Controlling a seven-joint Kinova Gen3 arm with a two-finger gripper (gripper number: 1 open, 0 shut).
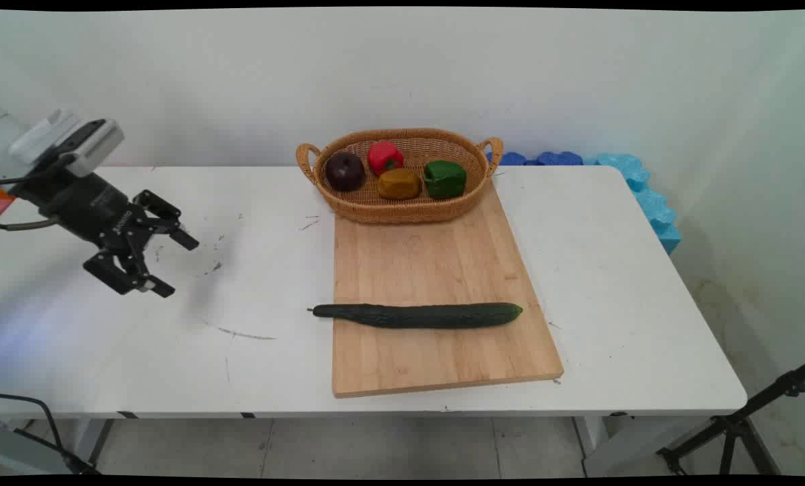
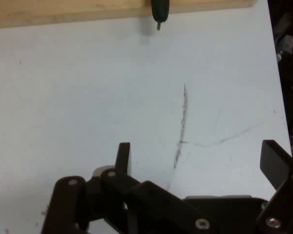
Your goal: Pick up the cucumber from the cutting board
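Observation:
My gripper hangs open over the left part of the white table, holding nothing. A long dark green cucumber lies across the near part of a wooden cutting board, its stem end poking off the board's left edge. In the hand view my gripper is spread wide above bare table, and the cucumber's stem tip and the cutting board's edge show at the top. The cucumber is well to the right of my gripper.
A wicker basket at the board's far end holds a dark purple fruit, a red pepper, a yellow-brown pepper and a green pepper. Blue foam pieces lie at the table's far right. A tripod leg stands lower right.

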